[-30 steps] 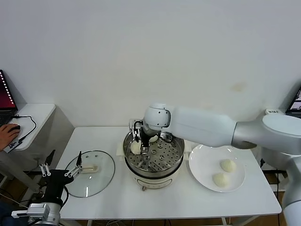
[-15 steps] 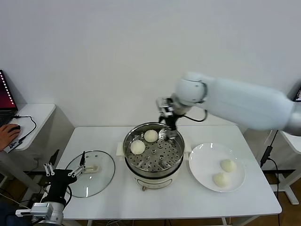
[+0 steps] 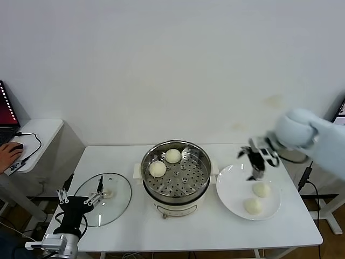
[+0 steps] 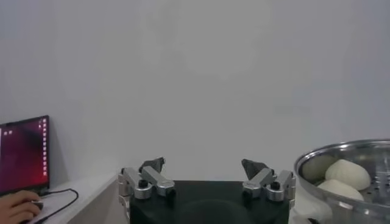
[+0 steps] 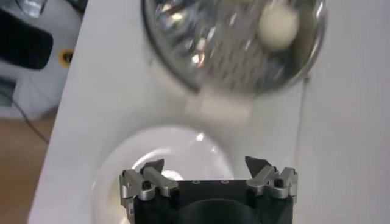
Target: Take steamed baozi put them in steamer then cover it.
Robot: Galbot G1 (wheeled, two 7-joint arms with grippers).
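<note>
Head view: right hand (image 3: 253,162) wide, empty, above plate (image 3: 229,191) beside steamer (image 3: 176,175).

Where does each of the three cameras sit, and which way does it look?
Head view: high on the robot, looking forward and down at the table; the open right end effector hangs over the plate, the open left end effector is near the lid.
Left wrist view: low, looking level at the wall, left end effector in front.
Right wrist view: looking down past the right end effector.
All three show the steamer and its buns.
</note>
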